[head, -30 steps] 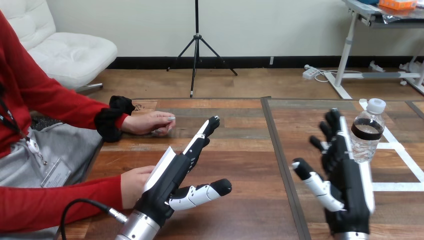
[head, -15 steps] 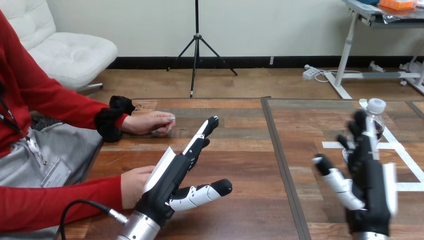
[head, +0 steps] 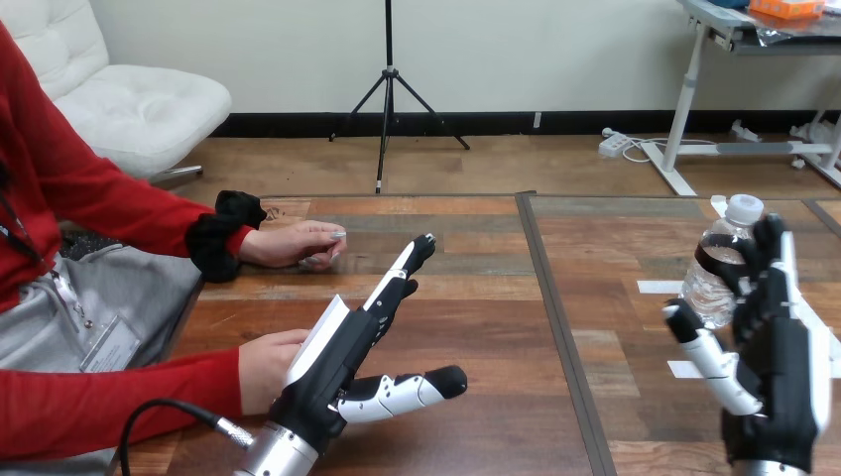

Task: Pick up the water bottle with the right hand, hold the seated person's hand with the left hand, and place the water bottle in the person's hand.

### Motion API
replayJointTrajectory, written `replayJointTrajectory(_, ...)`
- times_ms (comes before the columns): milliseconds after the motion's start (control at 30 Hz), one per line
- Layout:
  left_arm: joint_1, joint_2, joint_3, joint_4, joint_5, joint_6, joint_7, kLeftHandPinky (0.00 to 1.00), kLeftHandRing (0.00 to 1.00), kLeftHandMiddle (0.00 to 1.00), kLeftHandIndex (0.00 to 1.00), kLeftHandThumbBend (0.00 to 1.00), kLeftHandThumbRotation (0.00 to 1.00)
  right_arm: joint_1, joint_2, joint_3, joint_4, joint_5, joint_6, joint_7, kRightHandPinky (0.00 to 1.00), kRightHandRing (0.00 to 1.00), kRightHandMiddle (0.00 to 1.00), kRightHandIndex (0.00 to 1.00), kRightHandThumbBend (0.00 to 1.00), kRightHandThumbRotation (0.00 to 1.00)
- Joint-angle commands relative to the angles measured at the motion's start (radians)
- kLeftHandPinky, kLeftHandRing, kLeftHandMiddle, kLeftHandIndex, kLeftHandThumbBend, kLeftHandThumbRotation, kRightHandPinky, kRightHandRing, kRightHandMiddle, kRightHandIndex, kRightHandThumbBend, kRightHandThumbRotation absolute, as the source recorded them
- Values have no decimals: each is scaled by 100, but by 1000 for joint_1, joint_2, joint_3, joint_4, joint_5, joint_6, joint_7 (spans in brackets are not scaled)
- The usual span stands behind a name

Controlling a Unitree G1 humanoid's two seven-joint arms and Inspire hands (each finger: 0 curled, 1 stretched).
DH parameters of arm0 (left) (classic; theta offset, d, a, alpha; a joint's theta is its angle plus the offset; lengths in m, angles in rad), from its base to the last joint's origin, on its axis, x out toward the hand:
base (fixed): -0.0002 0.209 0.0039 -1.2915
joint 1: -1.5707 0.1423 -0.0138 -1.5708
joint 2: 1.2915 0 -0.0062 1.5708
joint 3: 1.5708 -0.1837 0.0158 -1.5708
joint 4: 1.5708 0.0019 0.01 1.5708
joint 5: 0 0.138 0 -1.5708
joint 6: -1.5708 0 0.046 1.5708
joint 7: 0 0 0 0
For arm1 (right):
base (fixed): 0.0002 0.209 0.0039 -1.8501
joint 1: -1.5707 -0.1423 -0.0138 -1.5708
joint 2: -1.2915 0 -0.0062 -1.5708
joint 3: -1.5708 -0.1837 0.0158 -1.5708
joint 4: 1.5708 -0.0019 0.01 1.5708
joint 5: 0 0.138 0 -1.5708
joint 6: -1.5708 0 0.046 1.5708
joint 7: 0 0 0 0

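Your right hand (head: 776, 369), fingers spread wide and holding nothing, has the upright water bottle (head: 710, 282) just beside it at eleven o'clock.

Left hand (head: 332, 369): blk body, flat wht shell (head: 319, 332) on its back, rectangular, sharp-cornered. Fingers (head: 397, 280) slim, jointed, alternating blk/wht segments, blk tips. Thumb (head: 397, 393) has wht mid-segments w/ blk joints and a rounded blk tip. Left forearm (head: 270, 454): silver metal, round section. Right hand (head: 779, 382): same build; blk palm, wht shell strip (head: 819, 367) along outer edge. Right thumb (head: 714, 362) wht w/ blk tip; fingers mostly blk on this side. Right forearm (head: 762, 469): silver rim at bottom edge.
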Motion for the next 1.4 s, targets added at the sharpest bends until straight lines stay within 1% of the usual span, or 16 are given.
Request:
replayJointTrajectory(0,-31,-2,14,-35,-19,-28,1,96,100,100,100,100,66,-97,-25,-14,-28,7,-23,-2,96,100,100,100,100,55)
replayJointTrajectory(100,-29,-4,13,-37,-40,-14,-22,96,100,100,100,100,65,-99,-31,-19,-32,16,-12,6,97,100,100,100,100,56)
replayJointTrajectory(200,-26,2,13,-44,-24,-20,-9,96,100,100,100,100,65,-108,-40,-26,-23,16,-15,5,98,100,100,100,100,56)
replayJointTrajectory(333,-29,2,14,-35,-26,-31,-11,96,100,100,100,100,65,-119,-52,-37,-15,14,-14,0,99,100,100,100,100,56)
replayJointTrajectory(500,-27,5,14,-39,-24,-25,-11,96,100,100,100,100,65,-131,-59,-44,-10,22,-15,-2,100,100,100,100,100,56)
replayJointTrajectory(600,-28,3,14,-33,-37,-31,-22,96,100,100,100,100,65,-140,-65,-52,-2,14,-11,-14,100,100,100,100,100,56)
replayJointTrajectory(700,-27,1,15,-37,-43,-26,-26,97,100,100,100,100,64,-148,-67,-58,-4,12,3,-22,100,100,100,100,100,56)
replayJointTrajectory(800,-28,3,16,-36,-31,-32,-16,97,100,100,100,100,64,-153,-77,-65,1,-25,7,-57,100,100,100,100,100,57)
replayJointTrajectory(900,-26,0,16,-39,-46,-28,-29,97,100,100,100,100,64,-163,-76,-66,3,-6,20,-52,100,100,100,100,100,57)
replayJointTrajectory(1000,-26,0,17,-37,-41,-32,-21,97,100,100,100,100,64,-171,-83,-67,7,-19,32,-68,100,100,100,100,100,57)
replayJointTrajectory(1100,-26,-1,17,-37,-50,-33,-27,97,100,100,100,100,64,-177,-88,-66,11,-19,43,-72,100,100,100,100,100,57)
replayJointTrajectory(1233,-25,-1,17,-36,-50,-33,-25,97,100,100,100,100,64,-182,-97,-63,11,-33,79,-90,100,100,100,100,100,56)
replayJointTrajectory(1300,-26,-2,18,-36,-51,-34,-24,96,100,100,100,100,64,-182,-100,-62,9,-38,88,-95,100,100,100,100,100,56)
replayJointTrajectory(1367,-26,-2,19,-33,-52,-36,-23,96,100,100,100,100,64,-185,-99,-62,6,-27,105,-89,100,100,100,100,100,56)
